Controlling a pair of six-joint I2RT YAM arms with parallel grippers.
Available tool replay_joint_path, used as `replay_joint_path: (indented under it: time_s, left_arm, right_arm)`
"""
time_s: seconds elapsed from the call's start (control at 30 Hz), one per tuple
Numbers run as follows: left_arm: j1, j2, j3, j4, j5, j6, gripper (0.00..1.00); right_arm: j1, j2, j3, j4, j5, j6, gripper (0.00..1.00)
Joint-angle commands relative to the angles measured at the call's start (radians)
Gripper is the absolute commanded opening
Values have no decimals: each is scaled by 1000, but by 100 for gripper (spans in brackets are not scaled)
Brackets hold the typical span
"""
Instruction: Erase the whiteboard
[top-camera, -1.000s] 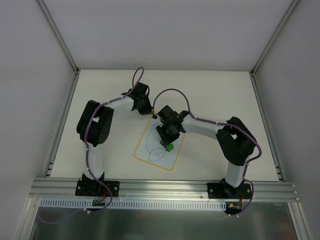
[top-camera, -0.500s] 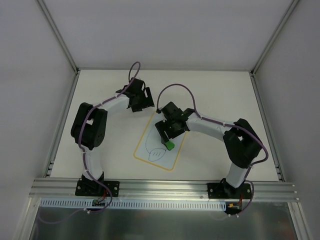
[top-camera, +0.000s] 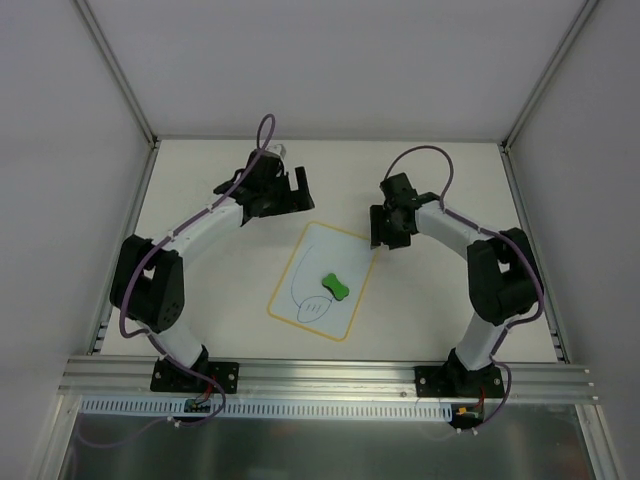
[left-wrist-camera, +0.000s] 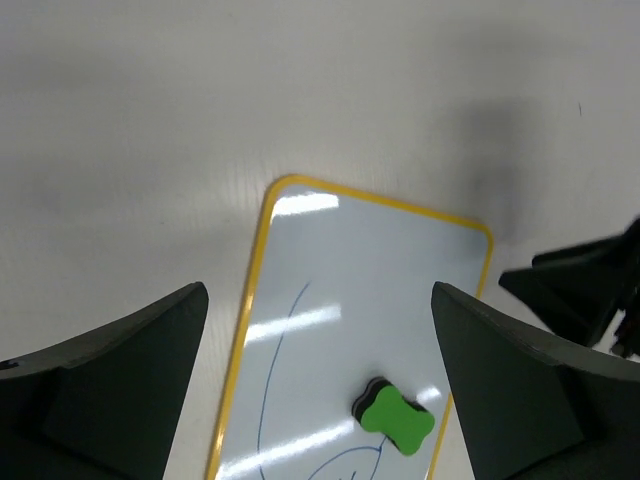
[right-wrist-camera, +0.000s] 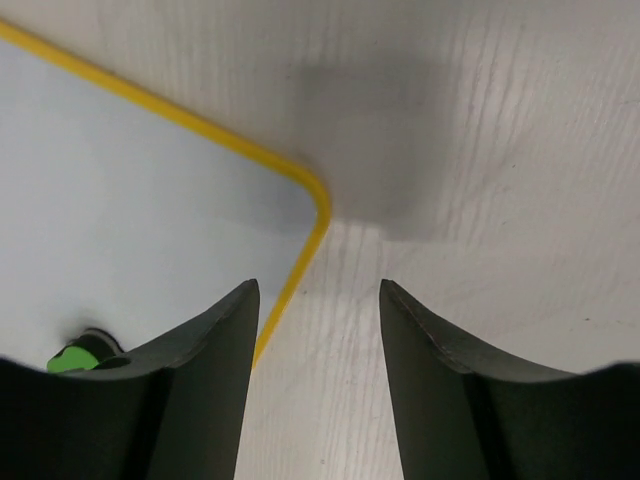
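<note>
Our left claw and right claw are open and empty; the whiteboard looks thin, stiff, maybe slippery, so we'd pin its edge.

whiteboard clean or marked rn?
Marked. Blue pen lines show on the near half of the whiteboard, next to the green eraser lying on it.

There is one table, bearing one whiteboard. On the whiteboard are one green eraser and one blue scribble, toward its near edge. Two grippers show: the left gripper and the right gripper.
</note>
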Motion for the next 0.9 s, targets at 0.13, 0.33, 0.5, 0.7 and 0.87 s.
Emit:
replay_joint_path:
  time_s: [0.13,0.33,0.5,0.7,0.87]
  left_arm:
    - [-120,-93,-67,-60,104,163,98]
    - [-237,-93,-112,-71,46,318,99]
    - [-304,-81,-116,-78,35,377,99]
    - [-347,-54,-106,-82,126,540,99]
    - [-369,-4,-78,-83,257,773,99]
  right_arm:
    - [-28,136,130,-2,41,11,45]
    - [-47,202,167,3,29,-24,39]
    - [-48,225,173,9,-20,-55,33]
    - [-48,236,159,8,-39,-60,27]
    - [-50,251,159,8,-59,-66,17]
